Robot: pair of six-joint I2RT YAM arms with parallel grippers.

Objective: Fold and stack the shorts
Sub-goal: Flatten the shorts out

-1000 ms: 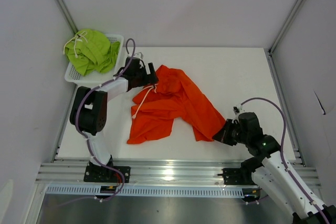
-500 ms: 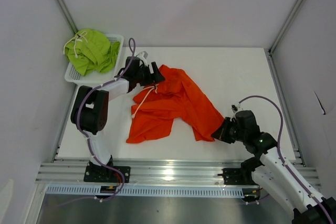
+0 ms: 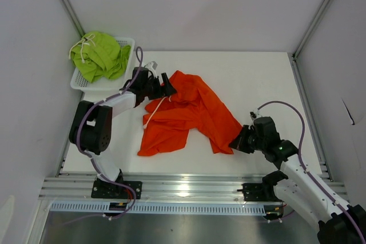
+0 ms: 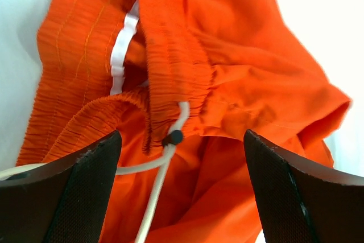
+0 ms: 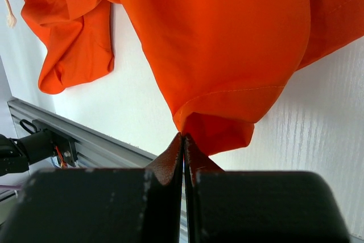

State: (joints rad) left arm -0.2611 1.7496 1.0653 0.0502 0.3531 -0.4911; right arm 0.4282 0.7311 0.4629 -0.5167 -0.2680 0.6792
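The orange shorts (image 3: 189, 112) lie crumpled at mid-table, their white drawstring (image 3: 153, 112) trailing left. My left gripper (image 3: 166, 87) is open at the waistband; in the left wrist view (image 4: 182, 136) its jaws straddle the gathered elastic and the drawstring (image 4: 156, 194), gripping nothing. My right gripper (image 3: 235, 141) is shut on the hem of the right leg. In the right wrist view its tips (image 5: 183, 136) pinch the folded hem corner of the orange shorts (image 5: 216, 55). The lime green shorts (image 3: 100, 55) sit bunched in the basket.
The white mesh basket (image 3: 80, 82) stands at the table's back left corner, close behind the left arm. Metal frame posts rise at both back corners, and the aluminium rail (image 3: 183, 187) runs along the near edge.
The left gripper has slid right along the waistband, staying open. The right gripper has moved a little left and inward with the hem in its grip.
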